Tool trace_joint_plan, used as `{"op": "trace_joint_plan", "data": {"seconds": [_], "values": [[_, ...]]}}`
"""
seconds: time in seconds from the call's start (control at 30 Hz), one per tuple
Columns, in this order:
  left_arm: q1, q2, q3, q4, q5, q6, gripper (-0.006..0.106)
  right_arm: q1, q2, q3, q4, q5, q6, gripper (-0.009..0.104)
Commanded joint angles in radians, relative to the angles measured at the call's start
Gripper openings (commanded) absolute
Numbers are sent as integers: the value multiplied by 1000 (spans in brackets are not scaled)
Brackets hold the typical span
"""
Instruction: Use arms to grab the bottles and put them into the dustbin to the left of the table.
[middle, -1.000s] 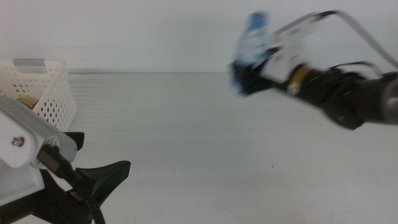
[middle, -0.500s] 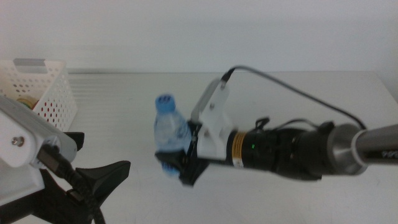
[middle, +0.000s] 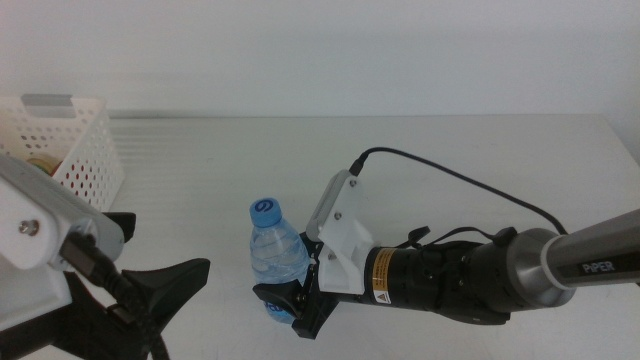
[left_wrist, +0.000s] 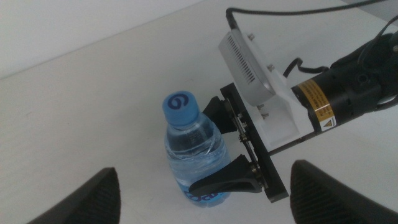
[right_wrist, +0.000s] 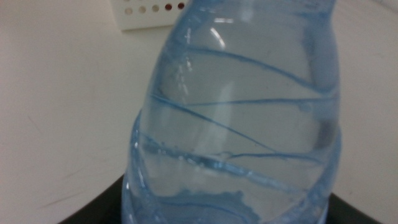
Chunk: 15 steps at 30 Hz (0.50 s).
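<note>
Blue-capped water bottle (middle: 274, 255) stands upright on tabletop (middle: 420, 180), pinched by right end effector (middle: 290, 300); left end effector (middle: 150, 285) spread, waiting nearby.

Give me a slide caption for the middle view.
Right gripper holds the blue-capped water bottle upright near the waiting, open left gripper.

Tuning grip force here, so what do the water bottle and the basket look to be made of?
The water bottle, held upright by the right gripper, looks like thin clear plastic: see-through ribbed wall, glossy highlights, opaque blue cap. The basket looks like rigid white moulded plastic, matte, its walls pierced by rows of holes. The left gripper waits nearby, open.
</note>
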Motion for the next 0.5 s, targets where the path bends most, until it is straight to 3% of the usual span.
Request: {"op": "trace_joint_plan", "data": {"seconds": [0.0,0.3,0.33,0.47], "values": [[-4,-1,-28,3,-72,-13,89,-1,-51,-23,33,-154,-15,0],[-4,-1,-28,3,-71,-13,89,-1,-35,-23,20,-97,-5,3],[-4,-1,-28,3,-71,-13,89,-1,-43,-22,4,-84,3,42],[-4,-1,-28,3,-71,-13,89,-1,-71,-21,-15,-12,49,77]]}}
